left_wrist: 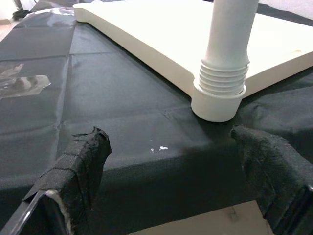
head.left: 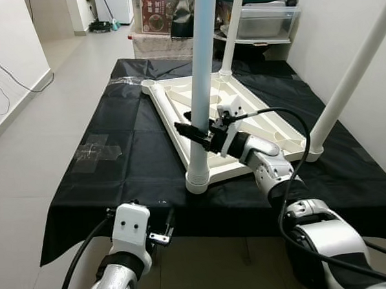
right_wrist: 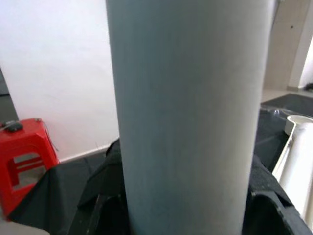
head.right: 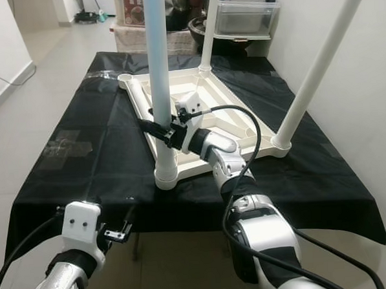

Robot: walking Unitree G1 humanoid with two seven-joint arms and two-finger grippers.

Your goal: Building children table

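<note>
- The white children's table top [head.left: 178, 103] lies upside down on the desk [head.left: 117, 181], which is covered with a black cloth, the ribbed underside facing up.
- Three white legs stand up from its corners: the near leg [head.left: 199, 86] in the corner socket [head.left: 197, 180] closest to the robot, a far leg [head.left: 233, 26] at the back corner, and a right-hand leg [head.left: 351, 78] leaning outward toward the wall.
- The fourth corner, the back-left socket [head.left: 150, 85], stands open with no leg in it.
- The right gripper [head.left: 197, 132] is up on the near leg, about a third of the way up from the socket, jaws clenched around the tube; one black finger [head.left: 184, 128] shows on the tube's left side.
- In the right wrist view the pale tube [right_wrist: 188, 112] stands right between the black jaws, with a red stool [right_wrist: 22, 152] on the floor off beyond.
- The left gripper [left_wrist: 171, 191] hangs low at the desk's near edge, jaws spread wide and holding nothing, its cloth-wrapped fingers [left_wrist: 80, 171] pointing at the threaded base of the near leg [left_wrist: 222, 81].
- A patch of clear tape [head.left: 96, 149] sits on the cloth to the left of the table top.
- Beyond the desk, a clear storage bin [head.left: 264, 21] rests on a shelf.
</note>
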